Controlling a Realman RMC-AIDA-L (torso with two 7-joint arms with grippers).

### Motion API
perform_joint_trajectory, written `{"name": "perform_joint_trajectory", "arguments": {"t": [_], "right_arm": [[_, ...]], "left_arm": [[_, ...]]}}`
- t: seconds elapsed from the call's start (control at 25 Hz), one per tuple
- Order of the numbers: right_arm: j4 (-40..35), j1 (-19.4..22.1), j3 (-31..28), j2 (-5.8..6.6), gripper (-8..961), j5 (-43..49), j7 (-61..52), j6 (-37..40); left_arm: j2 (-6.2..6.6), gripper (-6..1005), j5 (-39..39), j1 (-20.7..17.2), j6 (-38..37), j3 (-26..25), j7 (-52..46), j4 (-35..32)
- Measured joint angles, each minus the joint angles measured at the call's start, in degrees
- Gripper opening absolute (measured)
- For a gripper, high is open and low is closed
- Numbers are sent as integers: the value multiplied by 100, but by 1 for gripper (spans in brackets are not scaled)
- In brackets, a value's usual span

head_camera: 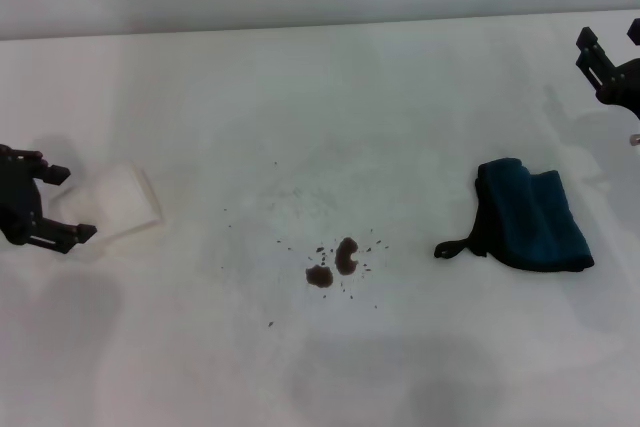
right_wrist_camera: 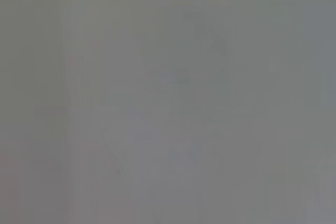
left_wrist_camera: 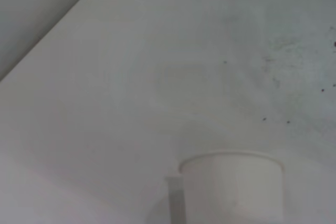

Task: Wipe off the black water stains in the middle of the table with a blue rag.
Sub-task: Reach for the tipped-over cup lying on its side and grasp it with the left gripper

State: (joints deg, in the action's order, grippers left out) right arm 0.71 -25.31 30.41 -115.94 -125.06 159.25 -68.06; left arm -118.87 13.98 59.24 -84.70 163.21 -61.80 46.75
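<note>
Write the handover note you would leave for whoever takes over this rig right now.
Left gripper: open, at the table's left edge beside a white paper cup, holding nothing.
Right gripper: far right, beyond the blue rag; holding nothing.
The rag lies crumpled on the right, untouched.
The black water stains sit mid-table, specks around them.
Done: nothing.
Left: grasp the rag, wipe the stains.
</note>
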Motion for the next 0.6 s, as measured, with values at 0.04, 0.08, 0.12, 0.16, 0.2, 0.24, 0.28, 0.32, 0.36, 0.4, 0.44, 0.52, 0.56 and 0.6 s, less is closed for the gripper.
{"name": "perform_joint_trajectory", "arguments": {"t": [0.04,0.08,0.12,0.16,0.2,0.24,0.28,0.32,0.36,0.4,0.44,0.52,0.56,0.6], "right_arm": [[-8,0,0,1,695,0,0,3],[-13,0,0,1,695,0,0,6],[-19,-2,0,2,696,0,0,24],[-24,-5,0,2,696,0,0,48],[-30,-7,0,2,696,-1,0,72],[-35,-9,0,2,696,0,0,88],[-41,-10,0,2,696,-1,0,98],[-47,-11,0,2,696,-1,0,100],[-49,-10,0,3,696,-1,0,102],[-52,-10,0,5,696,0,0,105],[-53,-10,0,8,696,-1,0,107],[-57,-10,0,12,696,-5,0,110],[-60,-9,0,15,695,-7,0,110],[-61,-9,0,18,695,-9,0,111]], "left_arm": [[0,881,-6,-1,27,0,7,-23],[0,881,-18,-1,62,0,20,-60],[0,881,-31,-1,87,0,30,-94],[0,881,-53,-1,129,0,39,-138],[0,881,-67,-1,172,0,49,-188],[0,880,-76,-1,204,0,56,-223],[0,880,-86,-1,271,1,67,-298],[0,879,-87,-1,311,1,70,-343],[1,879,-88,0,379,0,73,-418],[2,878,-88,0,423,1,73,-458],[5,878,-89,3,502,1,74,-539],[16,877,-89,4,620,1,75,-641],[18,877,-89,4,662,1,75,-676],[19,877,-89,5,728,1,76,-724]]}}
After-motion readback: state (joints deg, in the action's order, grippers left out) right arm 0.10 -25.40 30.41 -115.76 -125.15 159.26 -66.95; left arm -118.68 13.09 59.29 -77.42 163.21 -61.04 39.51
